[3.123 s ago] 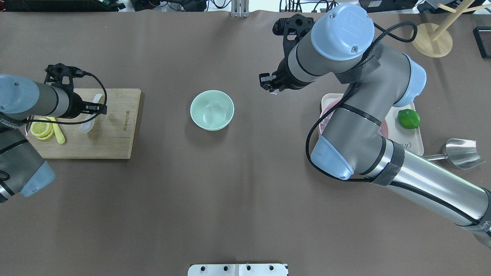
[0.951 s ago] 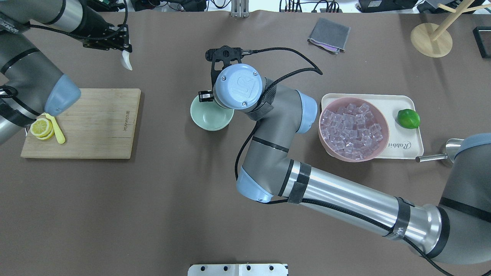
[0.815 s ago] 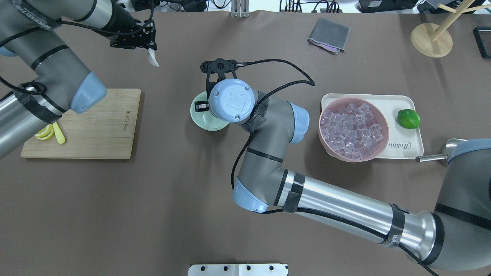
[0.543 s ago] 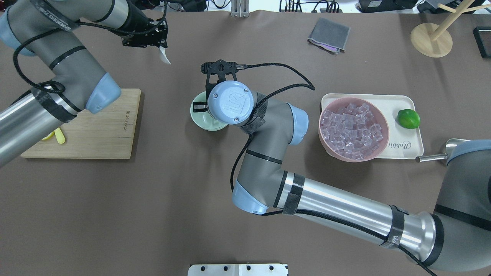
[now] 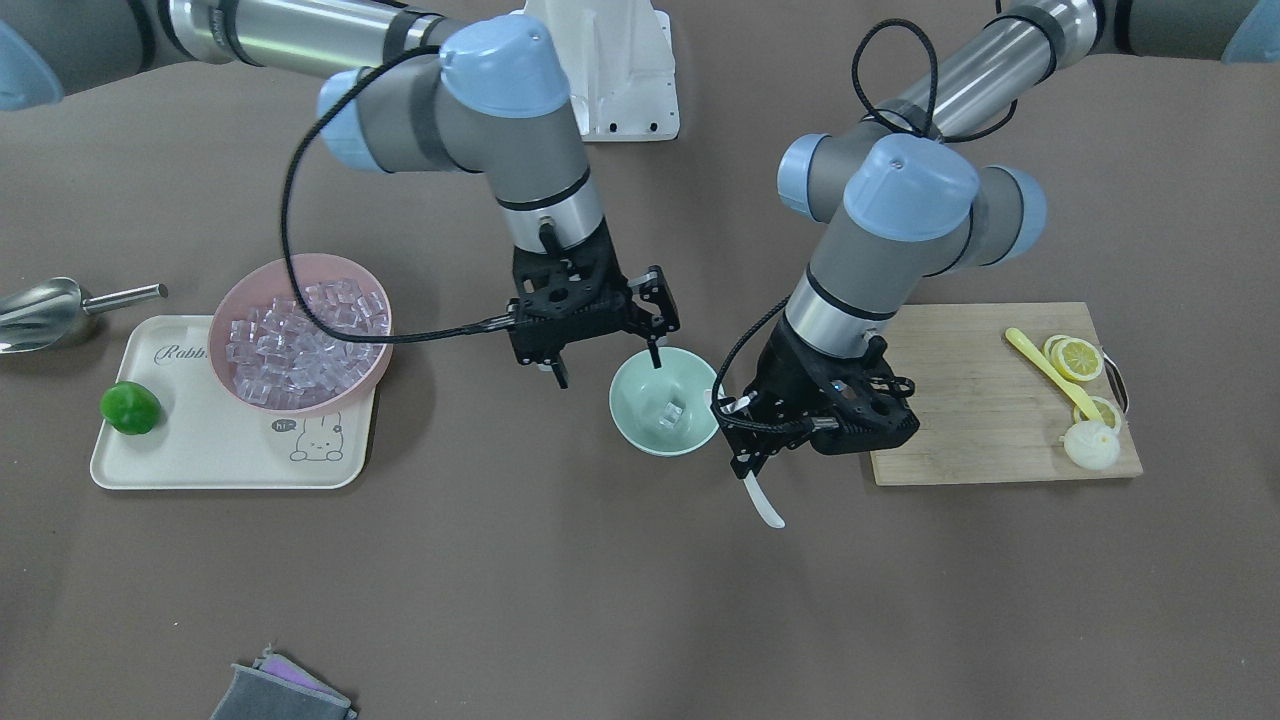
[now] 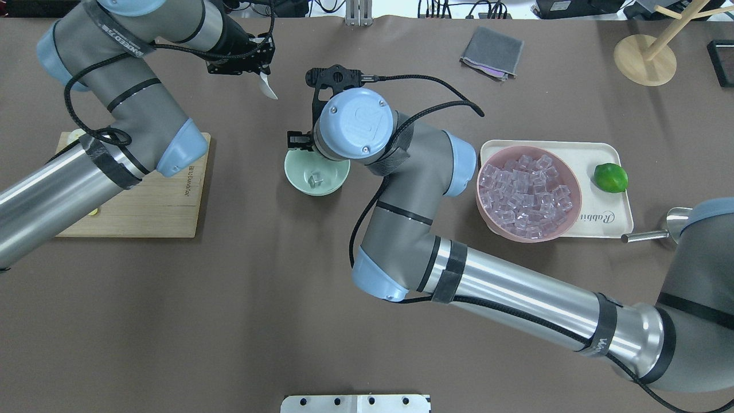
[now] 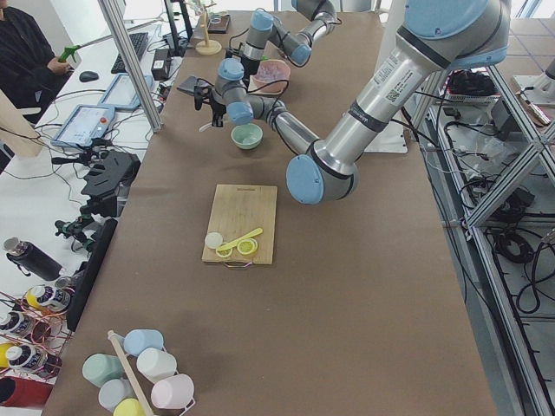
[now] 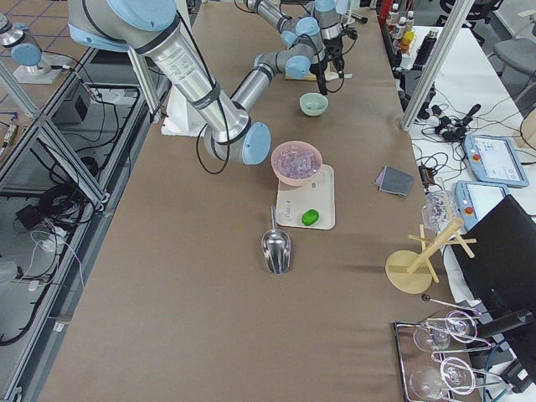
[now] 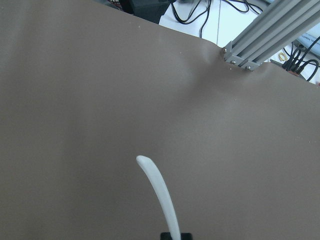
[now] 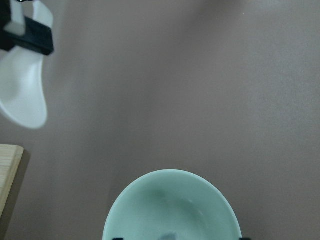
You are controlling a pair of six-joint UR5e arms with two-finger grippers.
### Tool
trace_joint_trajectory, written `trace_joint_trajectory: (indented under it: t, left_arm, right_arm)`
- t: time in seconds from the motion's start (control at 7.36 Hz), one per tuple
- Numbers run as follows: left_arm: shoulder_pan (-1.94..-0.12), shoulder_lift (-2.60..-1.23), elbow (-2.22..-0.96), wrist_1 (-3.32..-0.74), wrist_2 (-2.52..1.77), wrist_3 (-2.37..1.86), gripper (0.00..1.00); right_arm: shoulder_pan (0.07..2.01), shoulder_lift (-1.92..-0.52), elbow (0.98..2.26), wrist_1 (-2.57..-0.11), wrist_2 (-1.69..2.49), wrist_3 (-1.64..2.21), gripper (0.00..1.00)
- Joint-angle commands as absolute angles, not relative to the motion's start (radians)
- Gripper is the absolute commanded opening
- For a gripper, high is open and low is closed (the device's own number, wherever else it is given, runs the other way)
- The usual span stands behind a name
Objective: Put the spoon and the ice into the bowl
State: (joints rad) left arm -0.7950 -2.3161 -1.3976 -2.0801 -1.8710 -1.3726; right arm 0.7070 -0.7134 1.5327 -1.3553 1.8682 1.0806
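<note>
Plainly legible: "Rabbi" in script on the cream tray [image 6: 602, 150], cut to "Rabb" by the pink bowl [image 5: 240, 295] in the front view, with "hi~" beside a drawn bunny there. Also "UR" on the blue cap of the right arm, overhead. On the cutting board [image 6: 143, 212], a burnt-in mark too small to read.

Counting: one mint-green bowl [image 5: 640, 395] with one ice cube [image 5: 669, 412] inside. A heap of like cubes in the pink bowl, too many to count. One white spoon [image 5: 765, 505], one yellow spoon [image 5: 1050, 372], two lemon slices [image 5: 1076, 358] plus one end piece, one lime [image 5: 130, 407], one steel scoop [image 5: 40, 310], one grey cloth [image 6: 492, 51].

Grips the white spoon in the left pincer [image 5: 743, 462], clear of the tabletop [image 5: 500, 600], just beside the mint-green bowl and outside it. Holds the right pincer [image 5: 607, 365] spread wide well above that bowl's rim.

Shown clearly from the front: the spread jaws, the lemon slices and the yellow spoon, mostly hidden overhead under wrist and left arm. From the right wrist camera: the spoon's broad white end under a black finger [image 10: 27, 37] at top left, the bowl at the bottom edge. From the left wrist camera: only the curved white handle over bare brown cover.
</note>
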Motion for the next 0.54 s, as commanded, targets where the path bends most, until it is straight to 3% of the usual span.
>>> trace_joint_trajectory:
  t: [0.0,0.41]
  left_arm:
    - [-0.679,-2.316,-1.391,-2.083,-1.730,-1.426,0.00]
    - [-0.638,-2.303,-1.393,-2.080,-1.721,-1.431,0.00]
  right_arm:
    - [0.869,-0.811,1.617,-1.396,2.091,0.933,1.00]
    - [0.934,-0.850,1.620,-1.396,2.160,0.879,1.00]
